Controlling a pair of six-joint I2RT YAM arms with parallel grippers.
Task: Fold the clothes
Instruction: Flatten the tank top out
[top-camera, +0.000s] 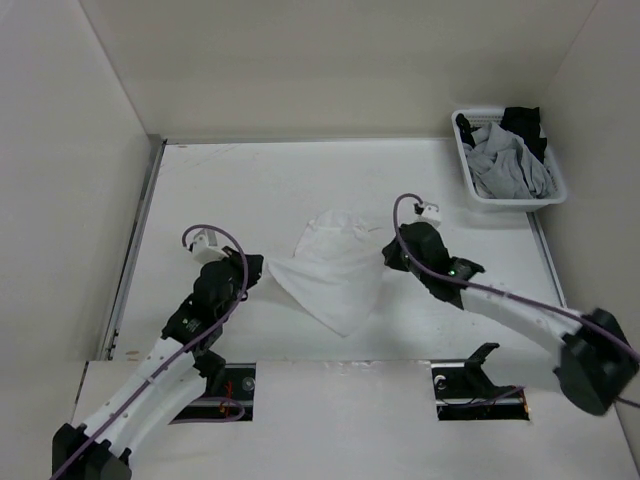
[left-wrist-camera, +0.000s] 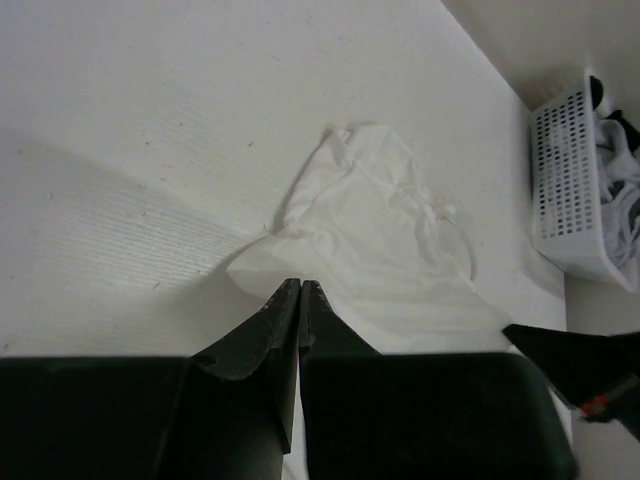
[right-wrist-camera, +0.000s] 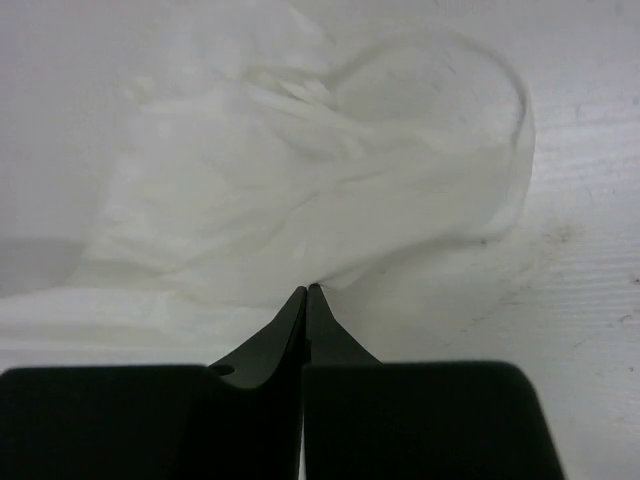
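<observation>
The left gripper (left-wrist-camera: 300, 287) is closed, its tips pinching the left corner of the white garment (top-camera: 335, 270). The garment lies rumpled in the middle of the table (top-camera: 200, 180), stretched between the two arms. The right gripper (right-wrist-camera: 307, 292) is closed too, nipping the garment's right edge, with creases fanning from its tips. The fabric looks thin, light and limp, so it will likely sag and slide. Corners and hems look the best places to hold. A basket (top-camera: 512, 203) of grey and black clothes sits in the far right corner.
</observation>
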